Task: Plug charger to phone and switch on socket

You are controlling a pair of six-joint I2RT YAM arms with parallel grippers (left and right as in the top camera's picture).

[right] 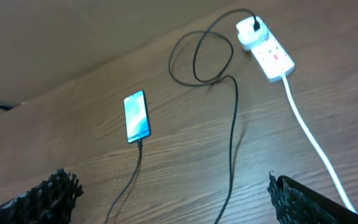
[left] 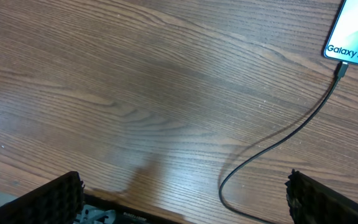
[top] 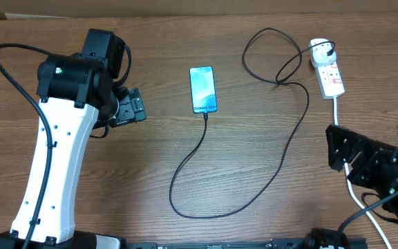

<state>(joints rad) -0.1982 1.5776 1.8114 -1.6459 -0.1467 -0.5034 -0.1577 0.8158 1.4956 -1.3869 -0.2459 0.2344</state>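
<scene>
Phone (top: 202,89) lay screen-up and lit at mid-counter (top: 130,180), the charger (top: 282,159) tip at its bottom edge and apparently seated. The black cable looped right to its plug in the socket (top: 328,72) at the far right. The left gripper (top: 135,107), beside the phone, and the right gripper (top: 334,146), near the socket's white cord (right: 309,134), both stood spread and empty. Whether the red-marked switch was on was too small to tell. The nearer right arm would best press it squarely from above with one fingertip, without dragging the strip or loosening the plug.
</scene>
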